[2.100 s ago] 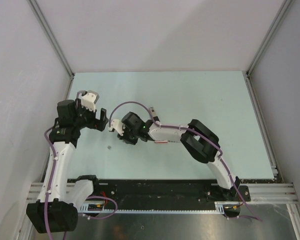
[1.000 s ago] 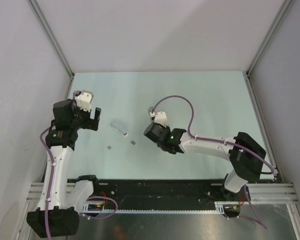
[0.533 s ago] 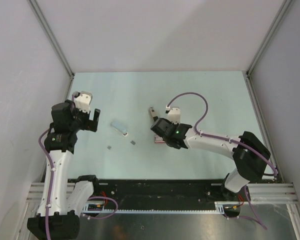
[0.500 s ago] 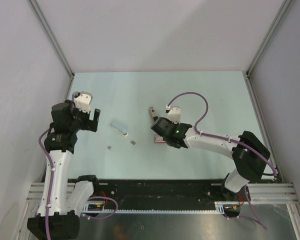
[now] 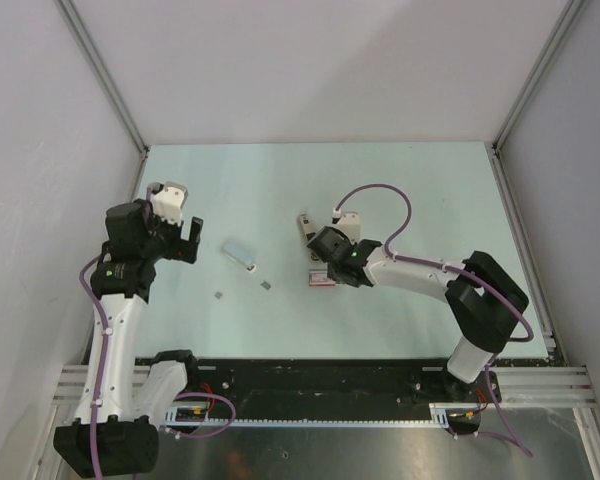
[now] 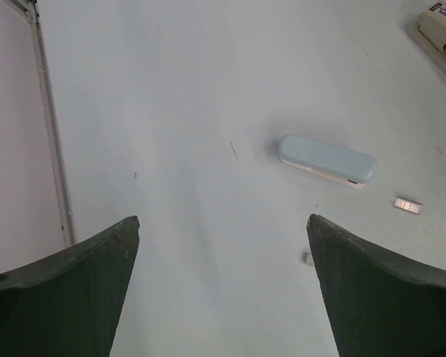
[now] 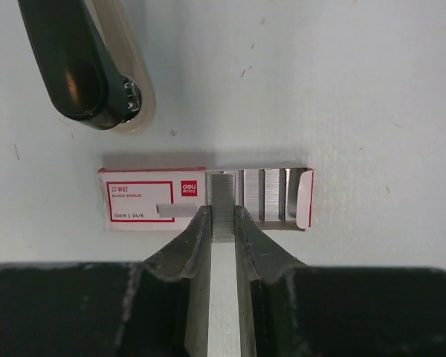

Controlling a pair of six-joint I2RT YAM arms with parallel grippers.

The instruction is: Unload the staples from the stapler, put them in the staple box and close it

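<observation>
The light-blue stapler (image 5: 238, 253) lies closed on the table and also shows in the left wrist view (image 6: 328, 160). Two tiny grey staple pieces (image 5: 266, 284) (image 5: 218, 295) lie loose near it; both show in the left wrist view (image 6: 407, 204) (image 6: 308, 258). My left gripper (image 5: 185, 240) (image 6: 223, 219) is open and empty, hovering left of the stapler. My right gripper (image 5: 323, 264) (image 7: 223, 223) is shut on a grey strip of staples (image 7: 223, 201) at the open end of the red-and-white staple box (image 7: 152, 199) (image 5: 321, 281).
A black and beige stapler lies just beyond the box. Several more staple strips (image 7: 271, 195) sit in the box's open part. Grey walls stand on three sides; a metal rail (image 6: 48, 134) runs along the table's left edge.
My right arm left the stapler on the table and swung right to the red-and-white box, where its fingers have closed on a strip. The left gripper drew back slightly left.
</observation>
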